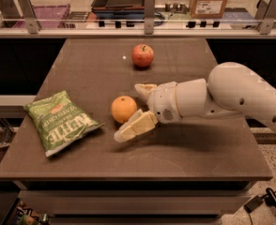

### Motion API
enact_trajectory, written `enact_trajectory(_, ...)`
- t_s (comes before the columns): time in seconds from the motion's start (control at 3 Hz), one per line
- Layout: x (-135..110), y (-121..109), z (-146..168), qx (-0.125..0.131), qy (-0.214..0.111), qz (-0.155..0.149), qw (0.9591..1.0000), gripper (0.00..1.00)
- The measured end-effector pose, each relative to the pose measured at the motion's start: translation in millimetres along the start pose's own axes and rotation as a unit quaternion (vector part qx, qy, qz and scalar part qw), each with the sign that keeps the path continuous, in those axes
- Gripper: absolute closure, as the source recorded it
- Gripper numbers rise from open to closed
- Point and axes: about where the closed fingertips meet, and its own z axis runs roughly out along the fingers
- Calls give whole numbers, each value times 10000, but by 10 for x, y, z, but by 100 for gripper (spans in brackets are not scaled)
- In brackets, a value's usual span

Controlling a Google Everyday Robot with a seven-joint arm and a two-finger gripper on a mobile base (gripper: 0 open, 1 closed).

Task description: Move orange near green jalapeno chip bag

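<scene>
Orange sits on desk between spread fingers of unclenched tool; arm reaches in low from right. Green jalapeno chip bag lies near, left; red apple behind, well apart.

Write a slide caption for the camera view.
Open end effector flanks the orange on the table, beside the green chip bag; a red apple sits farther back.

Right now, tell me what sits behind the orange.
Bare table, then the red apple farther back. The open gripper sits beside the orange. The spot under it is hidden.
</scene>
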Motion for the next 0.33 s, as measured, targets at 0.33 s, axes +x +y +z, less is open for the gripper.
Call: enact_trajectory(0.33,0,0,1,-1,0,0,10000,0)
